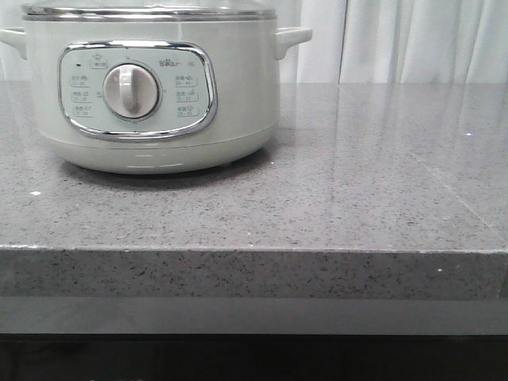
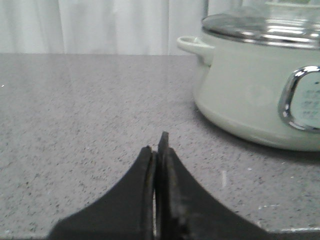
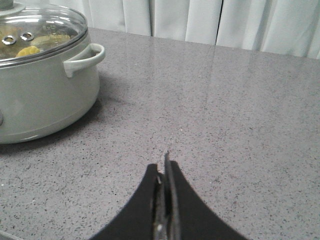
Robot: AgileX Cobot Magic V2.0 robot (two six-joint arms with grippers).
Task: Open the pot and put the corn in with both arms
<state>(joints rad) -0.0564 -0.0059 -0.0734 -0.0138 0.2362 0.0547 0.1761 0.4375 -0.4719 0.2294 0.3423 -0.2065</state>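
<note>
The pale grey-green pot (image 1: 238, 95) stands on the counter at the back left, its dial facing me. Its chrome-rimmed glass lid (image 3: 40, 27) is on it. In the right wrist view something bright yellow, seemingly the corn (image 3: 27, 50), shows through the lid inside the pot (image 3: 45, 95). My left gripper (image 2: 159, 145) is shut and empty, low over the counter with the pot (image 2: 250, 95) off to one side. My right gripper (image 3: 163, 162) is shut and empty, apart from the pot on its other side. Neither gripper shows in the front view.
The grey speckled stone counter (image 1: 357, 182) stretches to the right of the pot, with its front edge (image 1: 254, 250) near me. White curtains (image 1: 413, 40) hang behind it. The pot's side handles (image 3: 85, 57) stick out on both sides.
</note>
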